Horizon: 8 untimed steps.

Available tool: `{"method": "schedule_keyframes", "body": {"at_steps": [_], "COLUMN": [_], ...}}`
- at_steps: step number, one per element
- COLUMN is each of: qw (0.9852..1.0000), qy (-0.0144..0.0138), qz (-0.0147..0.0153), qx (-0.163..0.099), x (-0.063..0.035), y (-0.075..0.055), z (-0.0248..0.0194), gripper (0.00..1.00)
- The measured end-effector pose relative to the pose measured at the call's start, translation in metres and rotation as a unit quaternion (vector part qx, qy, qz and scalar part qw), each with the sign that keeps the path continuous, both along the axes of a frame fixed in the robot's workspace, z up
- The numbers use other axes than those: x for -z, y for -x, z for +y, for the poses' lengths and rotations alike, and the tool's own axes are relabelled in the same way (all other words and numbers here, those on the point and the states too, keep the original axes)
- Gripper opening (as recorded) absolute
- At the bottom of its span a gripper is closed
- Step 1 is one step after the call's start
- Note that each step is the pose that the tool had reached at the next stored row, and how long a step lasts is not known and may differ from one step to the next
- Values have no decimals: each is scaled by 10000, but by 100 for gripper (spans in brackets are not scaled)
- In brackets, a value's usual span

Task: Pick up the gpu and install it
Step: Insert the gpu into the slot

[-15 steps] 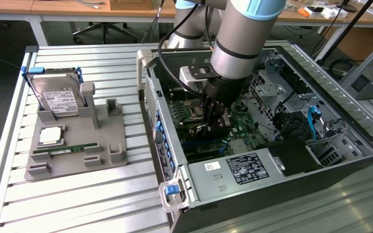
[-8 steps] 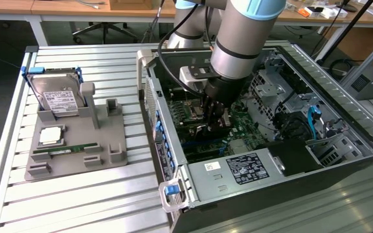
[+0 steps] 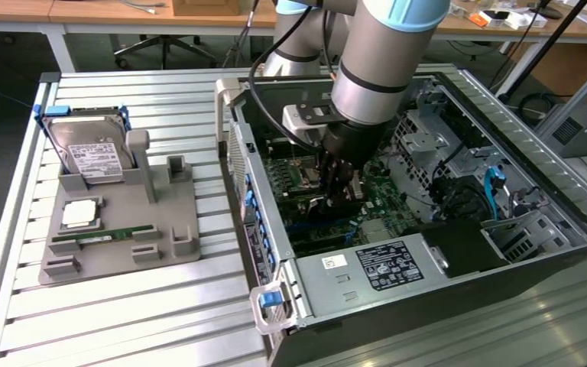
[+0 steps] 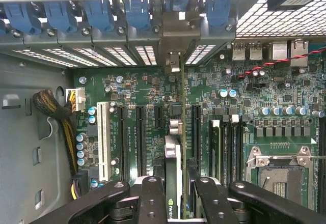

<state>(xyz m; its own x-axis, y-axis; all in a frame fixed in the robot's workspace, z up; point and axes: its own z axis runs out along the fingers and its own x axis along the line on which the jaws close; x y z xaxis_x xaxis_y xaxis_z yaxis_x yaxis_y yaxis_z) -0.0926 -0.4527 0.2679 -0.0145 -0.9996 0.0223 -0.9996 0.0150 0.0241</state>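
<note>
Open computer case (image 3: 538,206), arm reaching straight down, fingers (image 4: 153,198) clamping upright gpu (image 4: 173,163) over motherboard (image 4: 254,96)

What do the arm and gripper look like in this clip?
The arm is a thick silver-grey tube with light blue joint caps and a black band near the wrist. A black cable loops down along it to a pale grey wrist block. The gripper is black, with jointed black finger links fastened by round silver bolts.
</note>
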Motion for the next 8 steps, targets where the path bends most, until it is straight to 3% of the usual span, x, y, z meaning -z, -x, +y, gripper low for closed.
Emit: {"method": "schedule_keyframes", "body": {"at_steps": [8], "qw": [10000], "qy": [0], "qz": [0], "qx": [-11], "x": [15], "y": [0], "z": [0], "gripper": [27]}}
